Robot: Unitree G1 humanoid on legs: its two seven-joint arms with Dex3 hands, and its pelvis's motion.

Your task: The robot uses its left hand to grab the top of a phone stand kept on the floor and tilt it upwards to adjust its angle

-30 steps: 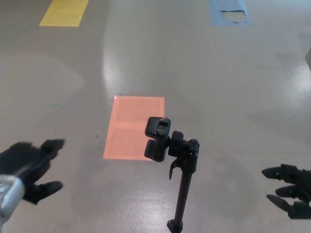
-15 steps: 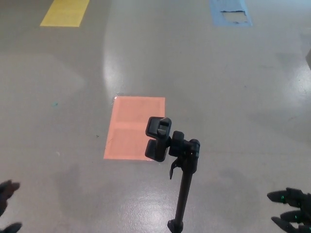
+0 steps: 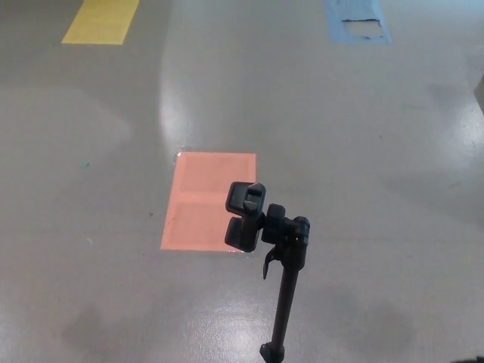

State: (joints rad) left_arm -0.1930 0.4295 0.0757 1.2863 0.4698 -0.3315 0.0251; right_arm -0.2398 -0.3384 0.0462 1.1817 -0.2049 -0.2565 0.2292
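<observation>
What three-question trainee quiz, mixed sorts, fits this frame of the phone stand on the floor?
1. True or false: the black phone stand stands untouched.
2. Which floor patch lies directly behind its clamp? A yellow rectangle; B salmon-pink rectangle; C blue rectangle
3. Fill in: the number of robot hands visible is ____.

Key: 1 true; 2 B; 3 one.

head view | high, facing down | floor (image 3: 363,151) | single view
</observation>
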